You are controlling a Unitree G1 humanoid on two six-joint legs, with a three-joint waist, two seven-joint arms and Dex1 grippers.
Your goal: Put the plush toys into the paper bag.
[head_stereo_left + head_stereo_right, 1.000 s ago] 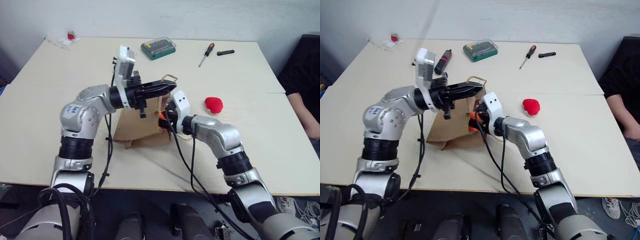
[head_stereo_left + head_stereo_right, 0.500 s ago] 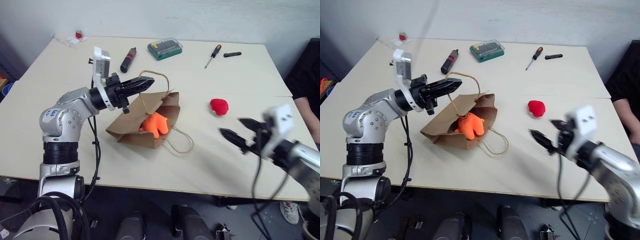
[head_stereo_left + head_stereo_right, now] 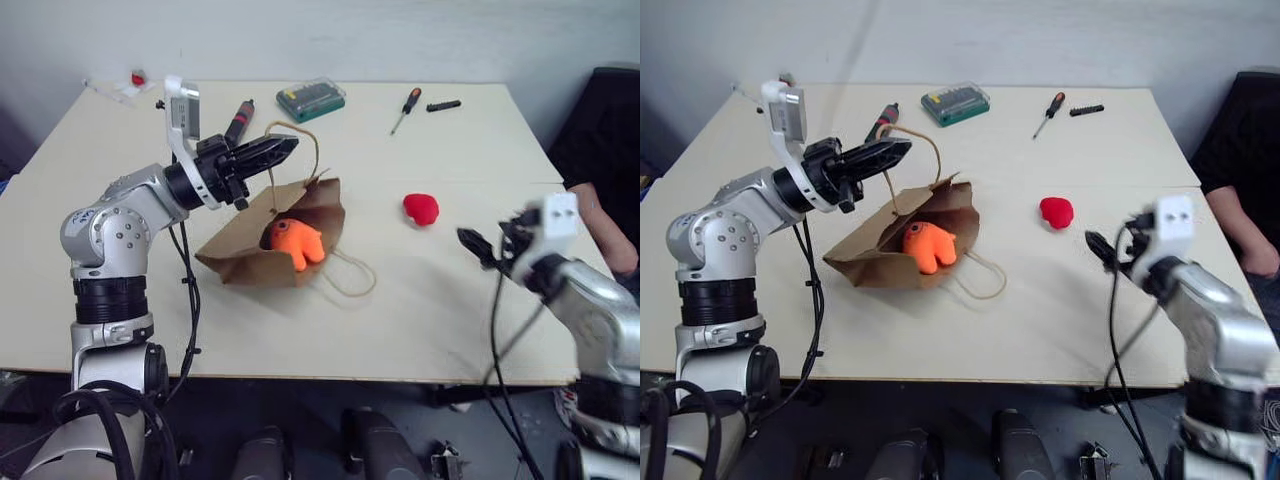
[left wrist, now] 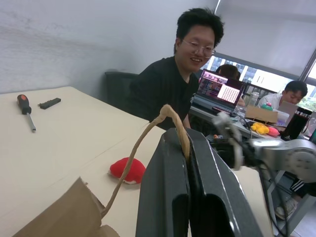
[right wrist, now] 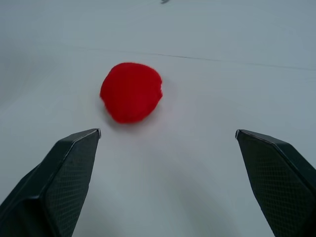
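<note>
1. Head views: my left tool (image 3: 283,149) is clamped shut on one tan twisted-cord handle (image 3: 296,130) of the brown kraft paper bag (image 3: 240,256), holding that loop up above the pale desk (image 3: 330,330). The bag lies on its side with its mouth facing my right. The orange plush toy with stubby legs (image 3: 295,241) sits in the bag's mouth, partly inside. The bag's second cord handle (image 3: 352,278) lies flat on the desk in front of the mouth. The small rounded red plush toy (image 3: 420,208) rests on the desk to the right of the bag, well apart from it. My right tool (image 3: 478,246) hangs over the desk nearer me than the red toy, fingers spread wide and empty. Along the far edge lie a green case of bits (image 3: 311,99), a screwdriver with a red-and-black handle (image 3: 404,107), a black bit holder (image 3: 442,104) and a black-and-red tool handle (image 3: 239,119).

2. Left wrist view: my black fingers (image 4: 163,197) are pressed together with the cord handle pinched between them. A flap of the bag shows below, with the red toy on the desk beyond. A person in a black top (image 4: 168,89) sits past the desk's end.

3. Right wrist view: my two fingertips (image 5: 74,158) stand far apart with nothing between them. The red toy lies on the desk ahead of them, nearer one fingertip, not touched.
</note>
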